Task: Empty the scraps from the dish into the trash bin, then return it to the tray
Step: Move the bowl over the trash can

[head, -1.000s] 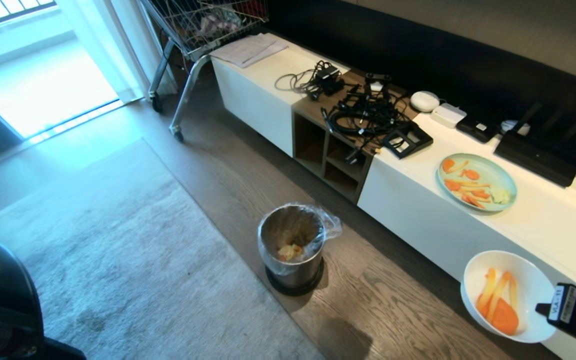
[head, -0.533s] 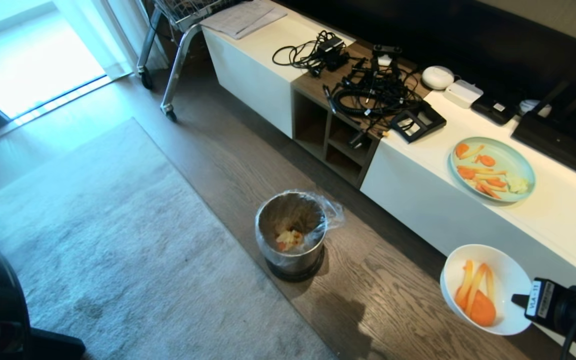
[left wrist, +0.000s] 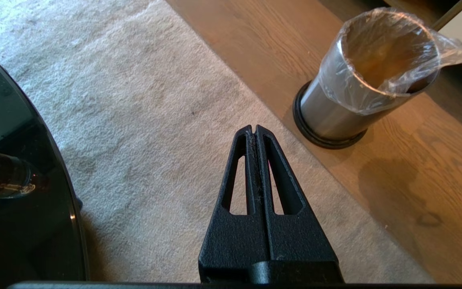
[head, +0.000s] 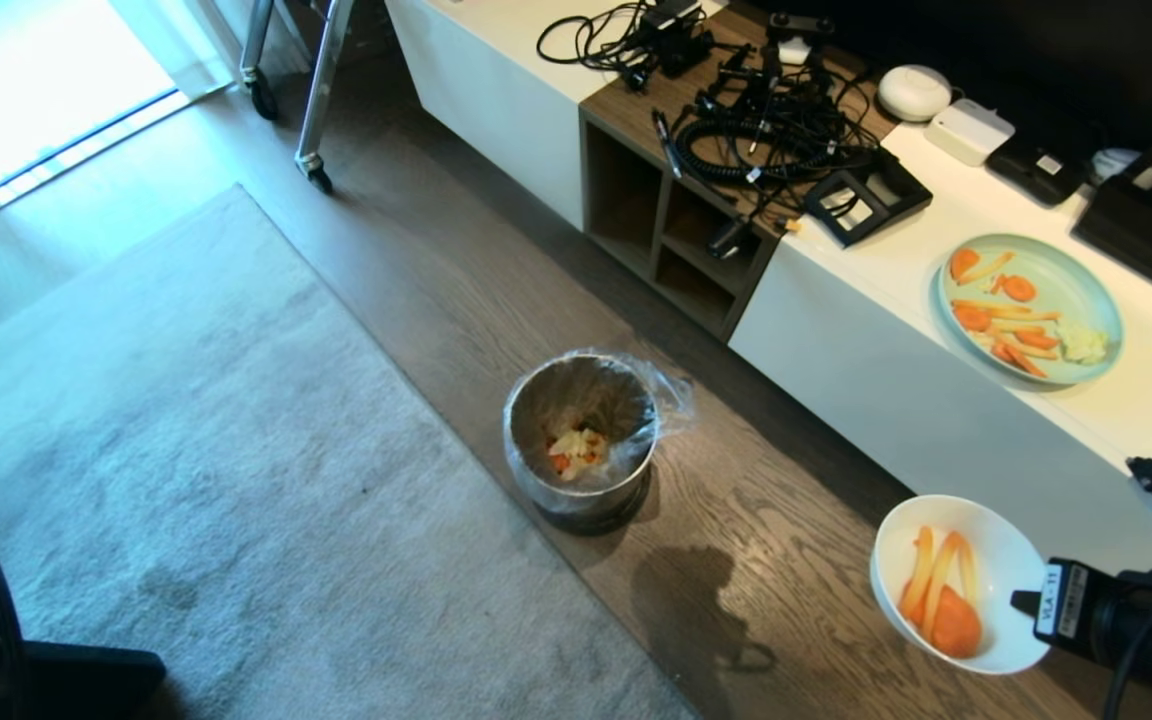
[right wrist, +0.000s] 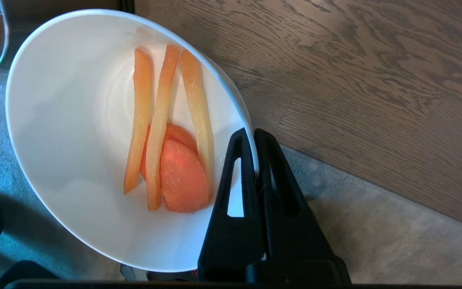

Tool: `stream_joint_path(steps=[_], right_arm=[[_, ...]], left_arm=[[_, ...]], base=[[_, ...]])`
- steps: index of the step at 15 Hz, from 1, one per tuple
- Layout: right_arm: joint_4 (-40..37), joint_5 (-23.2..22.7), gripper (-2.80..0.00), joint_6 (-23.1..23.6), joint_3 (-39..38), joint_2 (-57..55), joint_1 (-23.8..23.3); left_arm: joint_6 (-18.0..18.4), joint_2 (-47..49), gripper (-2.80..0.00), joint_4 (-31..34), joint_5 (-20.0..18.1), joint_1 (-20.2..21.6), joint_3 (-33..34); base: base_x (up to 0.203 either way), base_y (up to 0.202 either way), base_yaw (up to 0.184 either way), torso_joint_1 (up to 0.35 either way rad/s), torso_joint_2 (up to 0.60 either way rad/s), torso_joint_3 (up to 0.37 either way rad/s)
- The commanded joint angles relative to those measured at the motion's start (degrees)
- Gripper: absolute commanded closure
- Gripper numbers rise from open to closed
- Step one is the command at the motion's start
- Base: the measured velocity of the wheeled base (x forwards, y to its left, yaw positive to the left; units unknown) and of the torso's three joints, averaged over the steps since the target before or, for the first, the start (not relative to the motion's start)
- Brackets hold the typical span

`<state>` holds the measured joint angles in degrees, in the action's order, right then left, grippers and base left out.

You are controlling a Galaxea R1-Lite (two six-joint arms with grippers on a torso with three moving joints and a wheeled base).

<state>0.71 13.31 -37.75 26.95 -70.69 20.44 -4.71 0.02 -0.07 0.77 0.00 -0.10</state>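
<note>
Right hand point(right wrist: 253, 134) pinches dish point(right wrist: 74, 120) rim; scraps point(right wrist: 167, 160) inside.

One legible marking only — a small white rectangular label point(head: 1058, 613) fixed to the black body of the right gripper point(head: 1021, 602), seen in the head view beside the rim of the plain round deep white glossy bowl point(head: 996, 540). Its black print runs sideways and reads roughly "VLA-11" — the last characters are uncertain. No other text, brand or number can be read.
</note>
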Motion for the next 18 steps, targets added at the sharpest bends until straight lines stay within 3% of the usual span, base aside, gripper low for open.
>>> stream_joint_path(steps=[1,10,18], right_arm=[[0.08,0.14,0.00,-0.21,0.12,-0.23,0.03],[10.11,0.14,0.00,4.53,0.38,-2.26,-0.05],[10.32,0.22,0.00,6.85,0.68,-2.42,-0.05]], left_arm=[[-0.04,-0.02,0.00,-0.01,0.02,0.00,0.01],[-0.13,-0.02,0.00,-0.01,0.02,0.00,0.01],[-0.13,-0.02,0.00,-0.01,0.02,0.00,0.01]], base=[[0.000,0.000,0.000,0.002,0.00,-0.202],[0.000,0.000,0.000,0.003,0.00,-0.198],[0.000,0.000,0.000,0.002,0.00,-0.170]])
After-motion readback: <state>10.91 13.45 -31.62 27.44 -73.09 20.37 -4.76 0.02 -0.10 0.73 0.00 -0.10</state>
